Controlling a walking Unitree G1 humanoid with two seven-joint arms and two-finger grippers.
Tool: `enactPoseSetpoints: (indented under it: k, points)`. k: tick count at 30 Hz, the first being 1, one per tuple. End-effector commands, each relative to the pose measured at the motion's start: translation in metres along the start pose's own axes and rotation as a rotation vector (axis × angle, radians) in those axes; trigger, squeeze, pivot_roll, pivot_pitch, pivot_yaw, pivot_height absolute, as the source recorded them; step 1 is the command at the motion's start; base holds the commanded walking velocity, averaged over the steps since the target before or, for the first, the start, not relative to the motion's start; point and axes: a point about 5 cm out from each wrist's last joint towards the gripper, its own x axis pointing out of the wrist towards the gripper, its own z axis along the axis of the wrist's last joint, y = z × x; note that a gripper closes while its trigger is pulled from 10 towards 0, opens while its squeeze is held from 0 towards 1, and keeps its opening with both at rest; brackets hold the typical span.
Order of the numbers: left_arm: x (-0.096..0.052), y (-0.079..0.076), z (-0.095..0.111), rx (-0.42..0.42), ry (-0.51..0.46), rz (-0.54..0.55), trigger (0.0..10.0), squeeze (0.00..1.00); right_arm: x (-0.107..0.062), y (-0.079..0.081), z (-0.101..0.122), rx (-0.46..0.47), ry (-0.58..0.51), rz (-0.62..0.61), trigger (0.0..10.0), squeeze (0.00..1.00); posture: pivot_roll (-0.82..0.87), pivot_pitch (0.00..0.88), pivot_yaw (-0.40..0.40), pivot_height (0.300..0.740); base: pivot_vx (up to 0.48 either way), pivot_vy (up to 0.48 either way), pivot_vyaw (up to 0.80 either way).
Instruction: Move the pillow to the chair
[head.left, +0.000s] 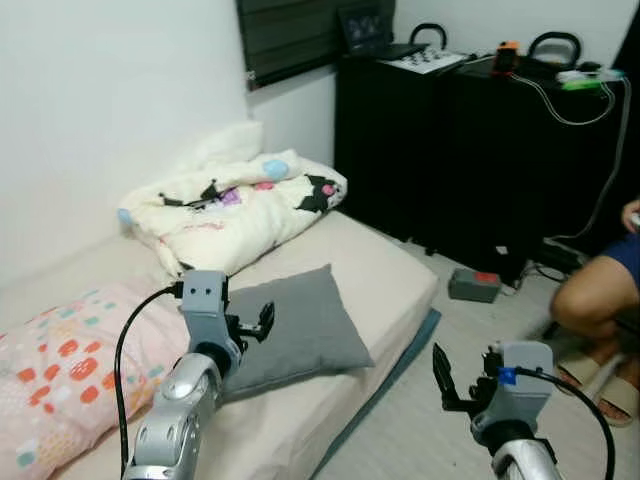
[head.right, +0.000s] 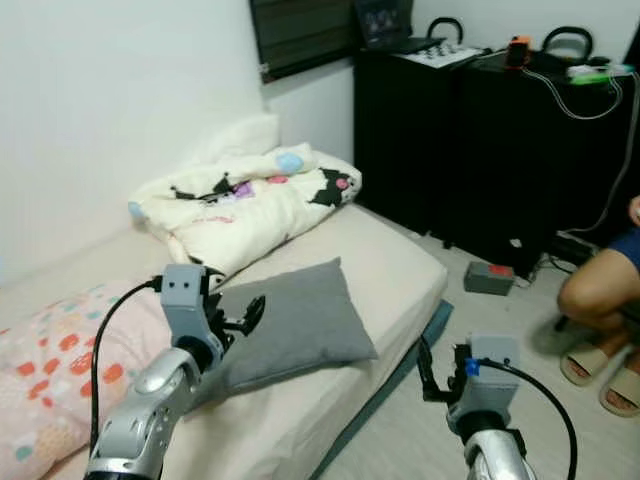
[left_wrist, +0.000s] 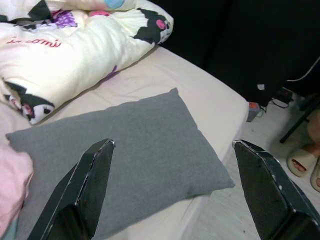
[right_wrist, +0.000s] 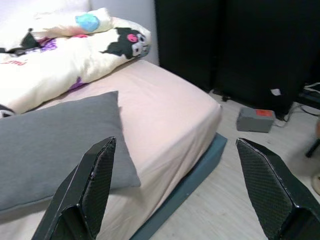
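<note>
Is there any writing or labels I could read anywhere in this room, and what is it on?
"...omi": pink script on the cream cartoon-print comforter, cut off at the start by a fold.
Comforter print in the eye views: too blurred to read.
Small grey box on the floor: red patch, no legible words.

Open air is lying above the flat grey fabric pillow (head.left: 290, 330); a rumpled cream cartoon-print duvet (head.left: 232, 208) is crowding behind it, a pink dotted blanket (head.left: 60, 375) alongside.
</note>
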Motion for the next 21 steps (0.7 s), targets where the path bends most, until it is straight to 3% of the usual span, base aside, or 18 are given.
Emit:
enactPoseSetpoints:
  k: [1,4,11,17,21]
  points:
    - [-0.0019,-0.0011,-0.0031,0.006,0.007,-0.012,10.0,0.0,-0.0011,-0.0011,-0.0012,0.013,0.0,-0.001,10.0,0.0,-0.1,0.0,0.019,0.74,0.0,-0.48,0.0]
    - [-0.0017,-0.001,-0.003,-0.004,0.007,-0.01,10.0,0.0,-0.0014,-0.0003,-0.0018,-0.009,0.008,0.008,10.0,0.0,-0.1,0.001,0.019,0.74,0.0,-0.411,0.53]
    - [-0.0017,-0.0012,-0.0019,-0.009,0.0,-0.014,10.0,0.0,-0.0013,-0.0011,-0.0014,0.012,0.003,0.005,10.0,0.0,-0.1,0.007,0.014,0.74,0.0,0.0,0.8]
    - [-0.001,-0.0014,-0.0016,-0.006,0.0,-0.017,10.0,0.0,-0.0009,-0.0022,-0.0009,0.021,0.002,0.0,10.0,0.0,-0.1,0.009,0.012,0.74,0.0,0.0,0.0]
    - [0.0001,-0.0033,-0.0016,0.012,0.008,-0.038,10.0,0.0,-0.0001,-0.0021,0.0001,0.021,0.0,0.001,10.0,0.0,-0.1,0.011,0.011,0.74,0.0,-0.345,0.0]
